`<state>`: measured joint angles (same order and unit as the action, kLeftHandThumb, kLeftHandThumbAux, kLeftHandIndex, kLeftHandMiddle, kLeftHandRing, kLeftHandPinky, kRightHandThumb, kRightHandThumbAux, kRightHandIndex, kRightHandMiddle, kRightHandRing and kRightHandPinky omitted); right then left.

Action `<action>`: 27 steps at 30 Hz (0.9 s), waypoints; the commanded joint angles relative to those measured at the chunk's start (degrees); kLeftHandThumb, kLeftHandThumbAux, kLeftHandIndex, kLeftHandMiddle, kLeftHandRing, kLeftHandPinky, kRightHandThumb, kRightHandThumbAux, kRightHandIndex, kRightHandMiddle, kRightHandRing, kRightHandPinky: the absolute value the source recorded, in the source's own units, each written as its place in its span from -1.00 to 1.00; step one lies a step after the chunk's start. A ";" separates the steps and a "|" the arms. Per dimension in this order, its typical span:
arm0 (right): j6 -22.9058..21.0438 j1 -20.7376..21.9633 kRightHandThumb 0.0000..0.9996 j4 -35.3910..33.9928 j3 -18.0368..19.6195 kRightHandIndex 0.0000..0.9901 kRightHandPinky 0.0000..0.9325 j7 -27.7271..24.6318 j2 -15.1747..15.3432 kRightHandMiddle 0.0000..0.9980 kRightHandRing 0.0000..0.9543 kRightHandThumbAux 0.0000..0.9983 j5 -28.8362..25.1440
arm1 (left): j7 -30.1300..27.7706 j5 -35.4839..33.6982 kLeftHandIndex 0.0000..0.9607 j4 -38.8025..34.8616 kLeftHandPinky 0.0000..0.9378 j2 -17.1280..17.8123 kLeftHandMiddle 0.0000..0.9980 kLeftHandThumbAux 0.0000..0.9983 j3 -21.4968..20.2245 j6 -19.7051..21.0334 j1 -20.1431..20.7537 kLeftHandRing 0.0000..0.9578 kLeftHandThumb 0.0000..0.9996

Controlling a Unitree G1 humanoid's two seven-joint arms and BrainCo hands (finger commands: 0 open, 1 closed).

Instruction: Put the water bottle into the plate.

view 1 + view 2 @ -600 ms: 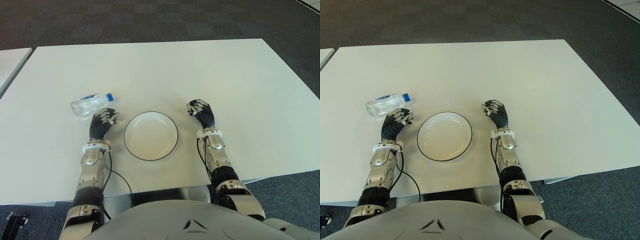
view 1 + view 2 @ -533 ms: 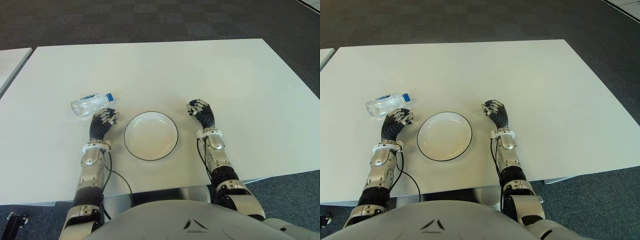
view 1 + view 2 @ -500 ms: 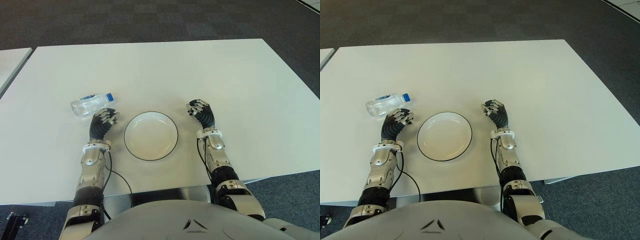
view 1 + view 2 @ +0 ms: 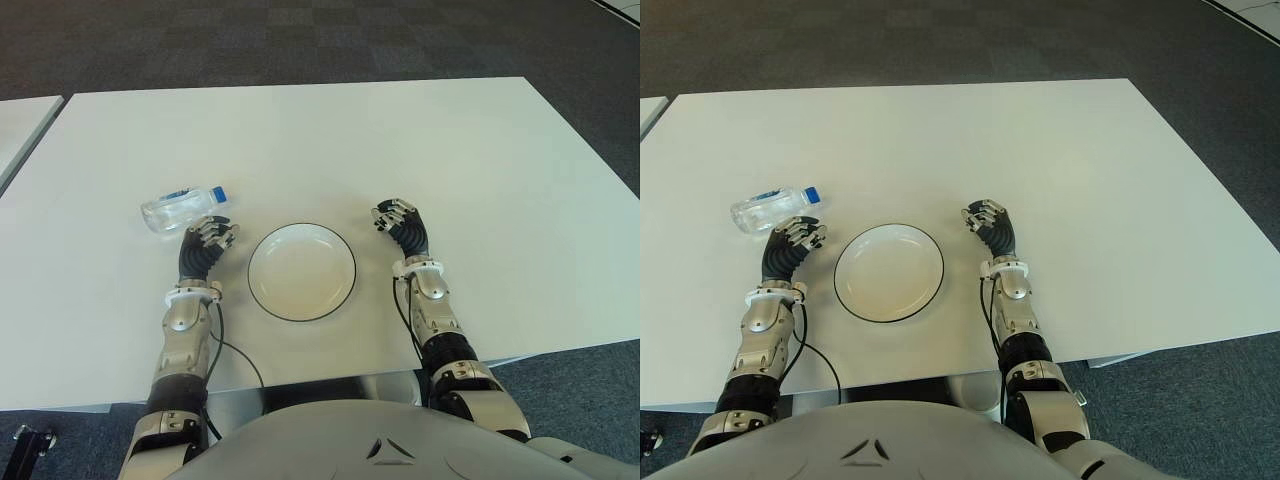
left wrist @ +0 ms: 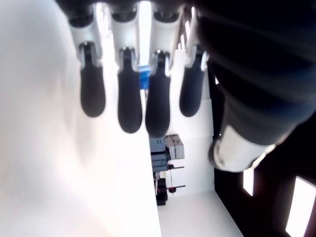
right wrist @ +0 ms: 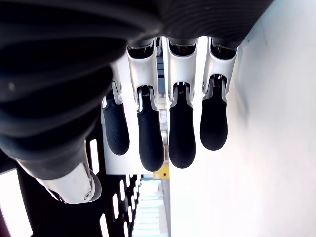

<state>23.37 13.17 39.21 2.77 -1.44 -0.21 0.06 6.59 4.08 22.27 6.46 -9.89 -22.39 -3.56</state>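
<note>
A clear water bottle [image 4: 183,207] with a blue cap [image 4: 219,194] lies on its side on the white table [image 4: 400,140], left of the plate. The white plate [image 4: 301,271] with a dark rim is empty, between my two hands. My left hand [image 4: 207,238] shows just in front of the bottle, apart from it, fingers relaxed and holding nothing. In the left wrist view its fingers [image 5: 130,103] hang loose, a bit of the blue cap [image 5: 143,79] visible beyond them. My right hand [image 4: 397,218] shows right of the plate, its fingers [image 6: 150,140] loose and empty.
A second white table [image 4: 20,120] stands at the far left, across a narrow gap. Dark carpet [image 4: 300,40] lies beyond the table's far edge. The table's front edge runs close to my forearms.
</note>
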 commanded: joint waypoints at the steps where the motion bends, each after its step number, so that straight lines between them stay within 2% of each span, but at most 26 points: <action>1: -1.85 -1.51 0.41 0.87 -0.11 -0.14 0.18 -0.37 -0.27 0.07 0.16 0.46 -0.36 | 11.80 13.11 -0.10 -4.12 0.07 -0.18 0.09 0.44 2.42 -1.54 -1.87 0.09 0.41; 2: -1.81 -1.51 0.41 0.93 -0.12 -0.14 0.18 -0.40 -0.27 0.07 0.16 0.46 -0.36 | 16.01 17.78 -0.10 -3.80 0.07 0.83 0.08 0.44 3.15 -1.52 -1.78 0.08 0.41; 5: -1.83 -1.50 0.41 1.01 -0.15 -0.14 0.18 -0.30 -0.26 0.07 0.15 0.46 -0.24 | 23.13 25.36 -0.10 -2.95 0.11 2.64 0.08 0.44 4.54 -1.03 -1.45 0.08 0.41; 8: -1.91 -1.49 0.41 1.02 -0.18 -0.14 0.16 -0.17 -0.25 0.06 0.15 0.46 -0.14 | 26.57 28.78 -0.11 -2.74 0.17 3.30 0.09 0.44 5.35 -0.49 -1.27 0.11 0.41; 14: -2.33 -1.47 0.41 1.09 -0.27 -0.14 0.16 0.24 -0.43 0.06 0.14 0.46 0.03 | 34.21 37.27 -0.11 -1.02 0.28 8.34 0.14 0.44 7.05 3.18 1.40 0.22 0.42; 16: -2.35 -1.48 0.41 1.10 -0.24 -0.14 0.17 0.11 -0.46 0.06 0.14 0.46 -0.11 | 36.10 39.56 -0.14 -0.91 0.23 9.53 0.05 0.39 7.87 5.23 2.05 0.19 0.57; 18: -2.30 -1.49 0.41 1.11 -0.23 -0.14 0.18 0.07 -0.47 0.06 0.14 0.46 -0.15 | 37.18 40.48 -0.14 -0.79 0.20 10.12 0.01 0.38 8.52 6.39 2.36 0.17 0.62; 24: -1.75 -1.46 0.41 1.31 -0.38 -0.14 0.18 0.41 -0.45 0.06 0.15 0.46 0.23 | 39.58 44.69 -0.05 -0.32 0.02 12.70 -0.10 0.36 10.64 13.22 4.52 0.00 0.68; 27: -1.48 -1.43 0.41 1.42 -0.44 -0.14 0.20 0.54 -0.45 0.07 0.15 0.46 0.34 | 40.20 46.05 -0.04 0.16 -0.15 13.90 -0.13 0.36 11.46 15.90 5.77 -0.17 0.67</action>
<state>23.37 13.06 39.15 2.61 -1.14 -0.32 0.15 45.83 48.12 21.17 18.96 0.45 -9.18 0.75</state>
